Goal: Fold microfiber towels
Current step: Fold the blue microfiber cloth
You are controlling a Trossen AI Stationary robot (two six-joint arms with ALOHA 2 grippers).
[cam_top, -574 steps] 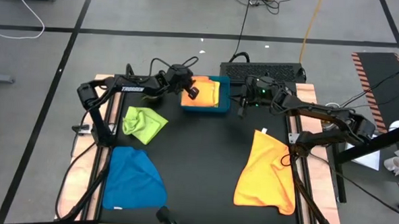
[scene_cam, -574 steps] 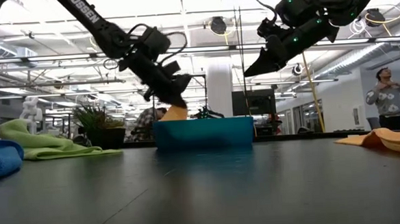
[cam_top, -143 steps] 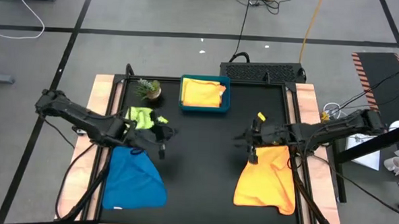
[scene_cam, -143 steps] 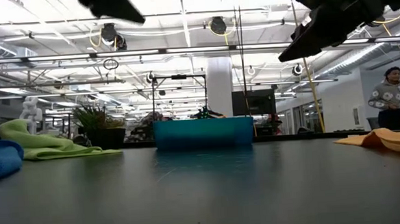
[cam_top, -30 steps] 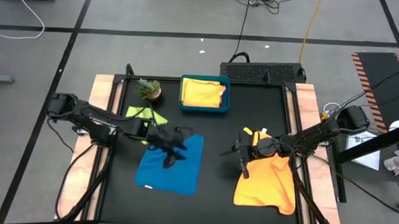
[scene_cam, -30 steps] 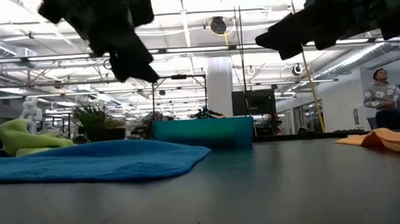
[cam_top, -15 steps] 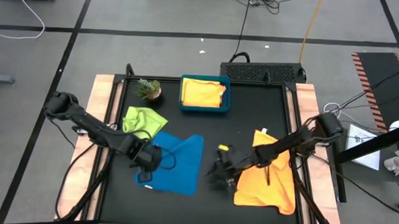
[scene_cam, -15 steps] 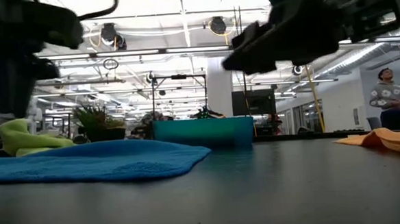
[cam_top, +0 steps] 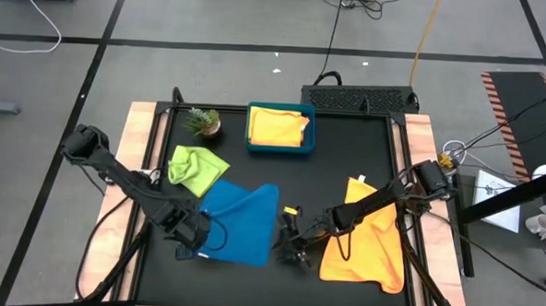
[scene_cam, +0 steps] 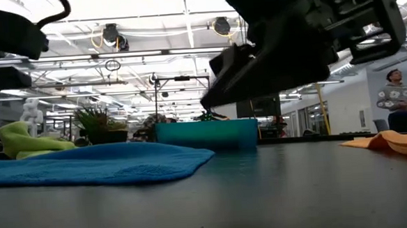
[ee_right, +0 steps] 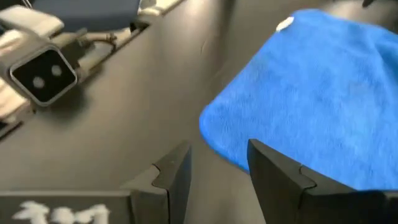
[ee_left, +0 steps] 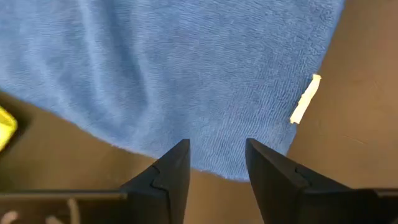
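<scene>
A blue towel (cam_top: pixel 240 220) lies spread flat on the black table, a white tag (ee_left: pixel 305 99) at one edge. My left gripper (cam_top: pixel 192 239) points down over the towel's near left corner, open, its fingers on either side of the edge (ee_left: pixel 214 163). My right gripper (cam_top: pixel 293 249) is open, slanting down just off the towel's near right corner (ee_right: pixel 219 163). An orange towel (cam_top: pixel 365 238) lies rumpled at the right, a lime green towel (cam_top: pixel 197 166) bunched at the left. A yellow towel (cam_top: pixel 276 125) lies in the teal tray (cam_top: pixel 279 149).
A small potted plant (cam_top: pixel 203 122) stands at the far left beside the tray. A black box (cam_top: pixel 358 99) sits beyond the table's far edge. Wooden rails (cam_top: pixel 132 165) border the table's left and right sides. A person (scene_cam: pixel 397 98) stands far off in the room.
My left gripper has crossed the blue towel toward the table's near left, sinking a little and tipping until it points straight down. My right gripper has come down and leftward, toward the near edge, from the orange towel to the blue towel's near right corner. The towels have not moved.
</scene>
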